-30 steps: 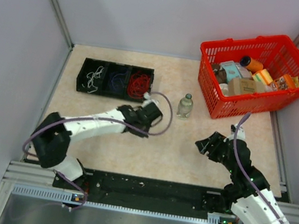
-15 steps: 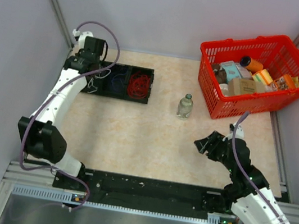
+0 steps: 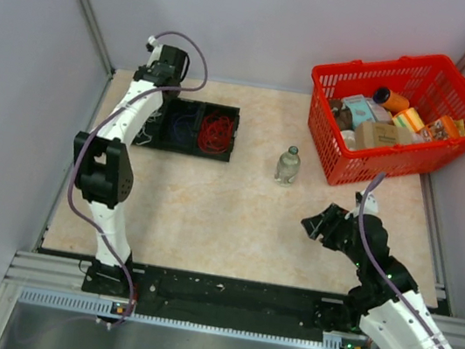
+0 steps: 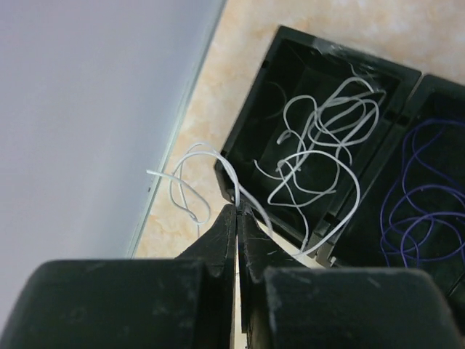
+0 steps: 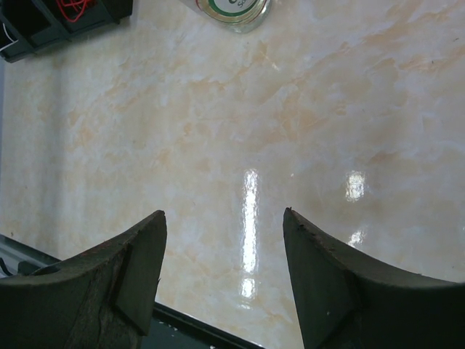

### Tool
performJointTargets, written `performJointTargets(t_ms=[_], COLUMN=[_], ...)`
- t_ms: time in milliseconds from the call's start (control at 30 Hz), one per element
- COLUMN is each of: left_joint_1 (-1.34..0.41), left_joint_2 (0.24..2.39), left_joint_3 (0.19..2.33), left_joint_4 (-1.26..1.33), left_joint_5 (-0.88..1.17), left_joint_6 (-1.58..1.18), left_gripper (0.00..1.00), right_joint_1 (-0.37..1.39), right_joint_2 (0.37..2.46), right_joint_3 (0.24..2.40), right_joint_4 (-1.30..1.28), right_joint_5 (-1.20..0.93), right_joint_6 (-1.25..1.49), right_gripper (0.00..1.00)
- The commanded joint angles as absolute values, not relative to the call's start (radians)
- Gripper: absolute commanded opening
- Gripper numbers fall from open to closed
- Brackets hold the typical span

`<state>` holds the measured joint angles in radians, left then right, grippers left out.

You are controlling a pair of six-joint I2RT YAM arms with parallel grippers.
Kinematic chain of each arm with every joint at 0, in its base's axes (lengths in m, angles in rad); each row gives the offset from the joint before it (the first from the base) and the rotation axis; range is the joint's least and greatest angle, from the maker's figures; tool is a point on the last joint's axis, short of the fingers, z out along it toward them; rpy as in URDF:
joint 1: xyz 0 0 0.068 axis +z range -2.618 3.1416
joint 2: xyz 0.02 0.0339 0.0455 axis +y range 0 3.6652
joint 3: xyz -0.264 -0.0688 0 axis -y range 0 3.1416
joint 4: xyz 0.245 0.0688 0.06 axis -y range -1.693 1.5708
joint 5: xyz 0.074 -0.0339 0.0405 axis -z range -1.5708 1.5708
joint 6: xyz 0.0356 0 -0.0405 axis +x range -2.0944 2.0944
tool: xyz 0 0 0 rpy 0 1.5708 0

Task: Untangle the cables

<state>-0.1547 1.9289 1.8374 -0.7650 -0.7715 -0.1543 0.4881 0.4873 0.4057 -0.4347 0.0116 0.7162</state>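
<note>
Left end effector (image 4: 237, 211) is pinched shut on one strand of the white cable (image 4: 320, 145). The rest of that bunch lies in the end compartment of the black tray (image 4: 341, 58), with a loop hanging outside the rim. Right end effector (image 5: 224, 211) hangs open over the surface (image 5: 290, 109). The thin strand could slip free. A snagged knot could instead drag the whole bunch, or the tray, or spill loops onto the neighbouring dark blue cable (image 4: 421, 196).

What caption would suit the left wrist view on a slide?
Left gripper pinches a strand of the white cable, whose bunch lies in the black tray, next to the blue cable.
</note>
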Motion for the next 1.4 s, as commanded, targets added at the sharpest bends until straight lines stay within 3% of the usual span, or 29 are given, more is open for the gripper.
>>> performJointTargets(t_ms=[0, 200, 567, 800, 1133, 1367], left_joint_1=[-0.147, -0.115, 0.024, 0.092, 0.092, 0.084], left_joint_2=[1.959, 2.089, 2.209, 2.223, 2.028, 1.833], left_joint_3=[1.87, 1.94, 2.045, 2.034, 1.905, 1.709], left_joint_4=[-0.744, -0.756, -0.805, -0.801, -0.755, -0.681], left_joint_5=[-0.709, -0.687, -0.266, -0.121, -0.138, 0.03], left_joint_6=[-0.104, -0.112, -0.233, -0.247, -0.357, -0.446], left_gripper=[0.0, 0.0, 0.0, 0.0, 0.68, 0.72], right_joint_1=[0.483, 0.483, 0.483, 0.483, 0.483, 0.483], right_joint_2=[0.5, 0.492, 0.506, 0.512, 0.535, 0.587], right_joint_3=[0.436, 0.422, 0.413, 0.41, 0.411, 0.436], right_joint_4=[-0.384, -0.374, -0.356, -0.342, -0.319, -0.316], right_joint_5=[0.008, 0.006, -0.034, -0.037, -0.052, -0.06], right_joint_6=[0.698, 0.713, 0.722, 0.726, 0.724, 0.687], right_gripper=[0.64, 0.64, 0.64, 0.64, 0.64, 0.64])
